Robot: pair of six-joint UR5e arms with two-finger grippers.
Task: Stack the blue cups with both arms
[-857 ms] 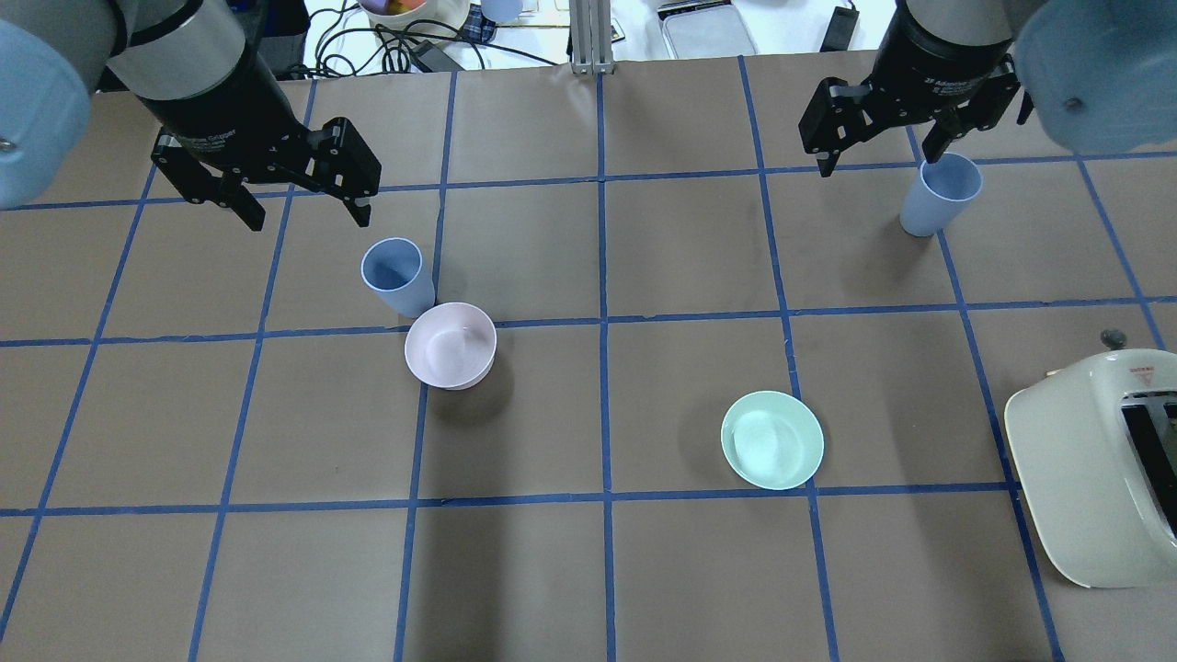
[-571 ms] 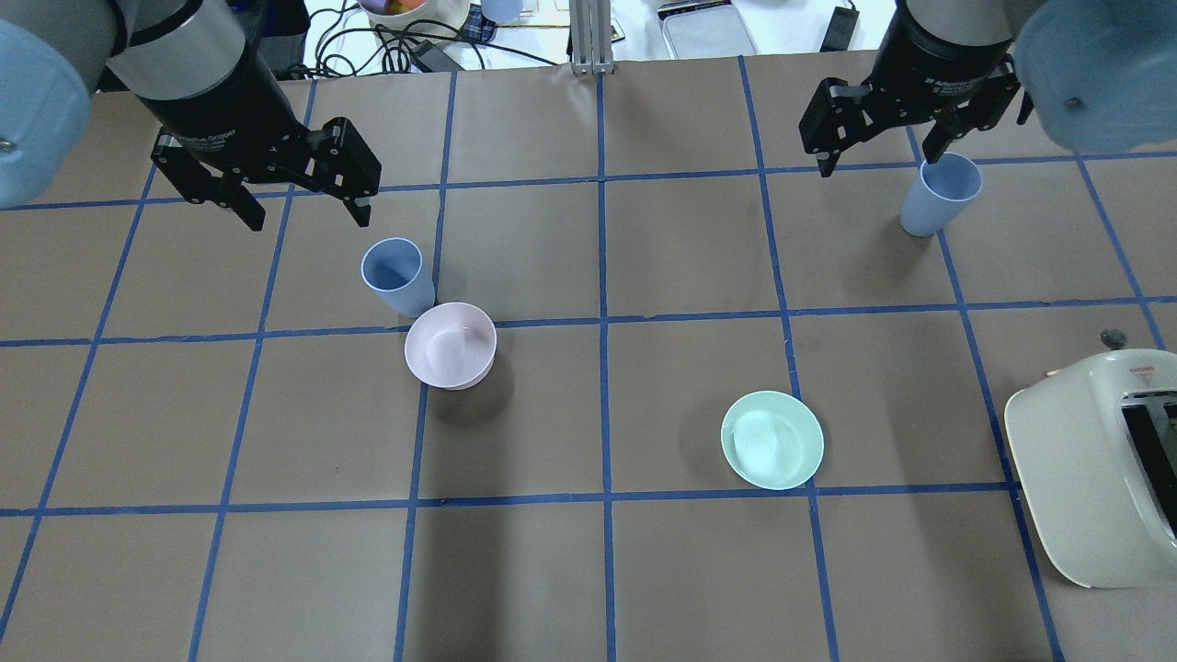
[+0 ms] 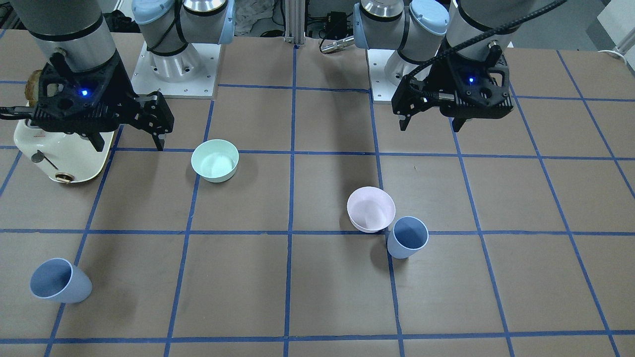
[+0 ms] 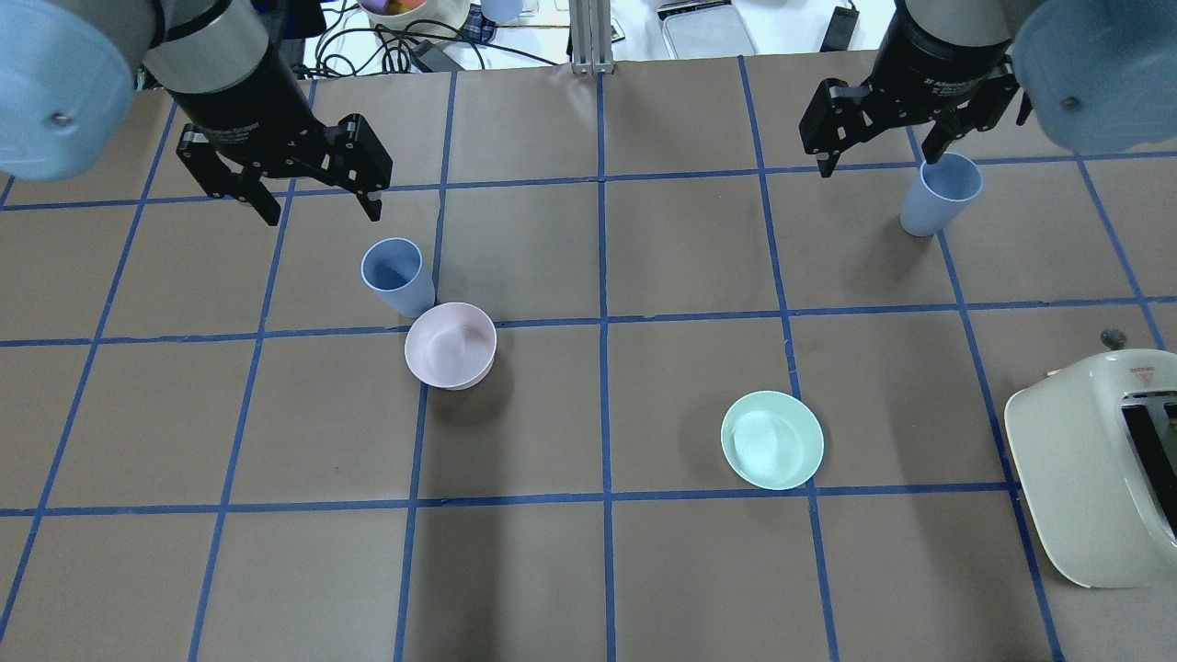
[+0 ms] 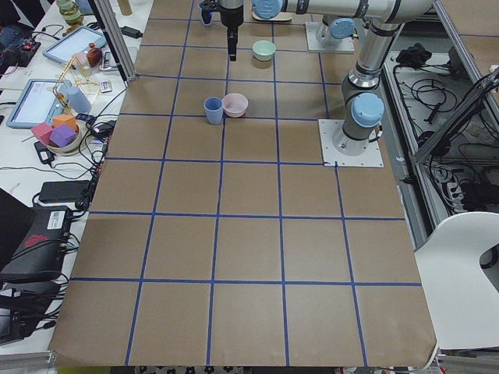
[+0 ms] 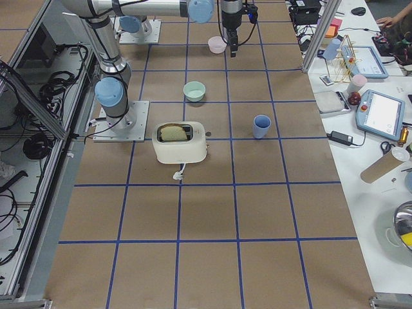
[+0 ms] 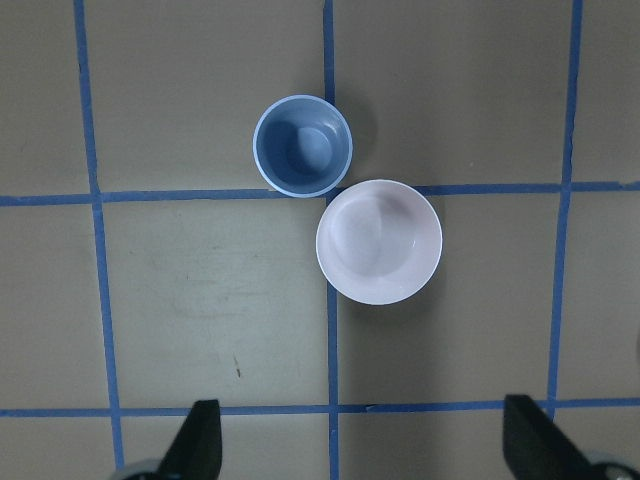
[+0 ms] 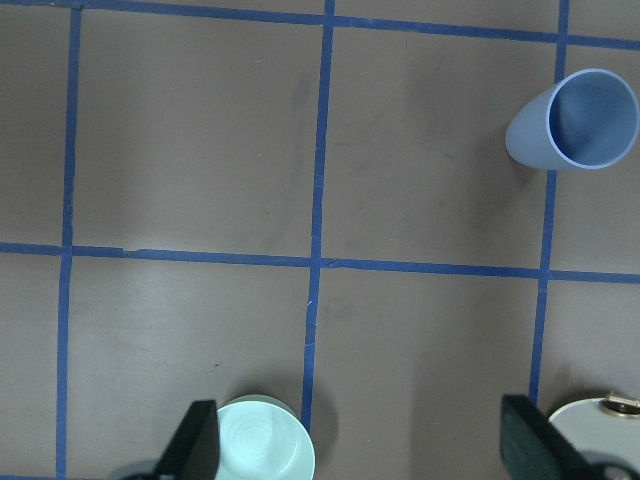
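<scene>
Two pale-blue cups stand upright on the table. One cup (image 4: 397,276) (image 3: 408,237) (image 7: 302,145) touches a pale pink bowl (image 4: 451,345). The other cup (image 4: 940,195) (image 3: 59,280) (image 8: 575,120) stands alone at the far right. My left gripper (image 4: 322,216) (image 3: 430,126) is open and empty, raised above the table, short of the first cup. My right gripper (image 4: 876,164) (image 3: 129,147) is open and empty, raised, with the second cup off to its right in the wrist view.
A mint-green bowl (image 4: 771,439) (image 3: 215,159) sits right of centre. A cream toaster (image 4: 1094,469) (image 3: 64,153) stands at the near right edge. The pink bowl (image 7: 379,241) sits directly against the first cup. Blue tape lines grid the brown table.
My left gripper has barely moved, still short of the first cup. The right gripper, cups and bowls have not visibly moved.
</scene>
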